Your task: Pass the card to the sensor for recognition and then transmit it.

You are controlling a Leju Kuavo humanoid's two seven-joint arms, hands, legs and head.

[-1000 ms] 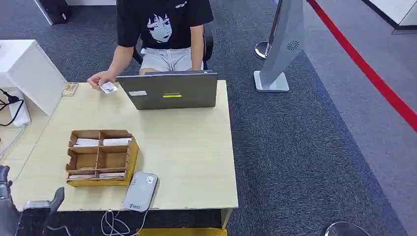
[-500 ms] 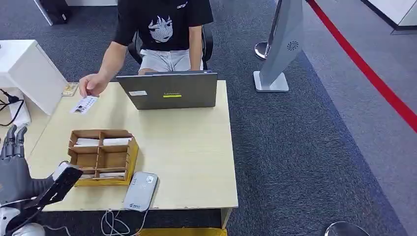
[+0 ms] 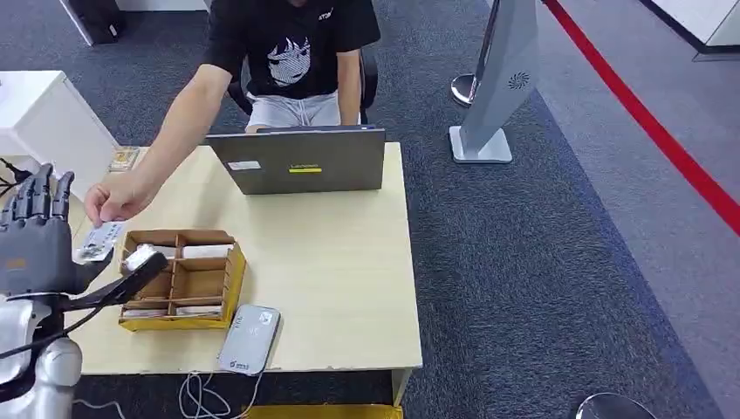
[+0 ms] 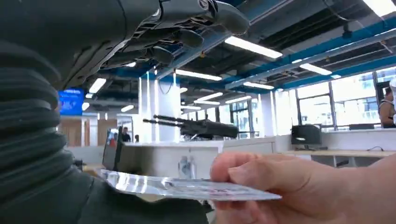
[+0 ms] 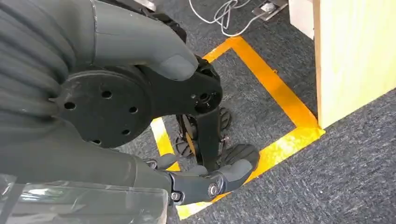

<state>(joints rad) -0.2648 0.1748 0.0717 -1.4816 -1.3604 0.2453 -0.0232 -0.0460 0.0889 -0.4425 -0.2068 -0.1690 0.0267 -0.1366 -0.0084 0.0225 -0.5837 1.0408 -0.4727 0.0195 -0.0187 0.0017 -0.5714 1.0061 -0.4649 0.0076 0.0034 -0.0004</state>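
A table (image 3: 349,262) stands in front of the robot. On its far edge is a laptop (image 3: 298,160), and a person (image 3: 288,52) sits behind it. Near the front left of the table is a tray (image 3: 179,279) with compartments, and a sensor (image 3: 250,339) lies just right of it, at the front edge. The person's hand (image 3: 118,196) reaches over the table's left side and holds a card (image 3: 98,237) just left of the tray. The left hand (image 3: 35,249) is raised beside the card. A cabinet (image 3: 48,122) stands left of the table, and a stand (image 3: 497,78) is to the far right on the floor.
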